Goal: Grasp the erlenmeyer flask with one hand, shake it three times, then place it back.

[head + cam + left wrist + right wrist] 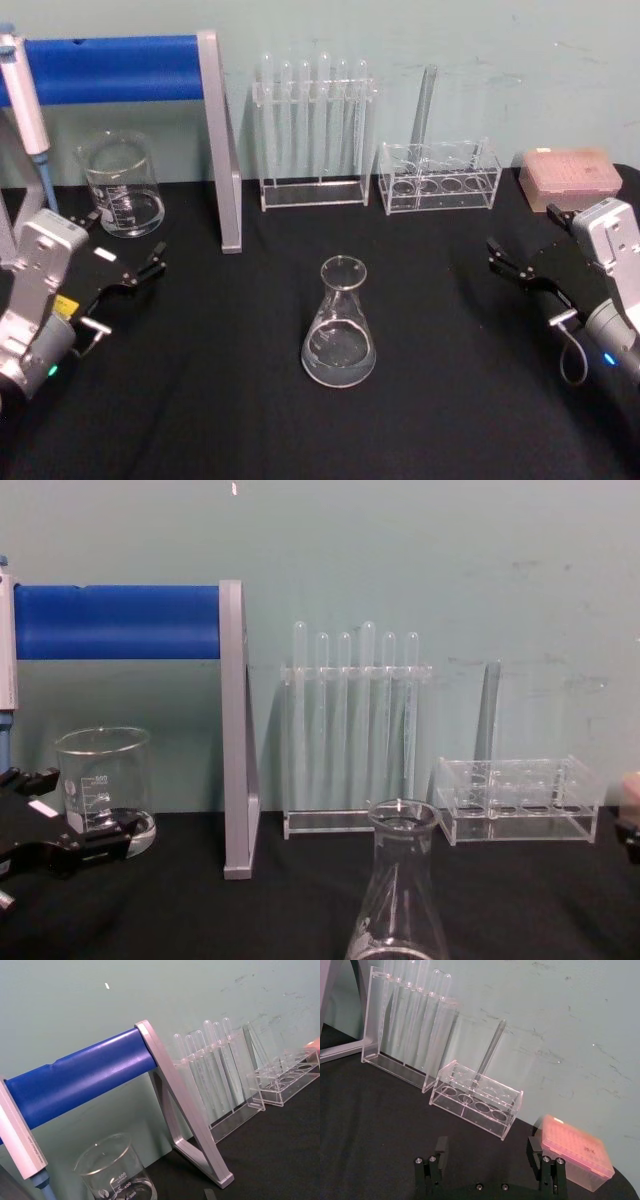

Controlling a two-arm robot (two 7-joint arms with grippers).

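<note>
In the middle of the counter (450, 400): erlenmeyer flask (340, 325), standing up straight, all alone, well apart from both grippers.
Slip risk: smooth glass with sloped sides; could slide out of a loose hold, or pop up out of a squeeze on the wide part. Safer around the thin neck.
Tip risk: could fall over from a bump by a finger coming in too low or off to one side.
Shake risk: could hit the test tube rack (312, 130) far behind, if swung too wide.
Left gripper (125, 242): on the left, well above the counter, close to the beaker (122, 185), spread wide, holding nothing.
Right gripper (525, 235): on the right, by the pink box (570, 178), spread wide too, holding nothing, pointing in toward the middle.
</note>
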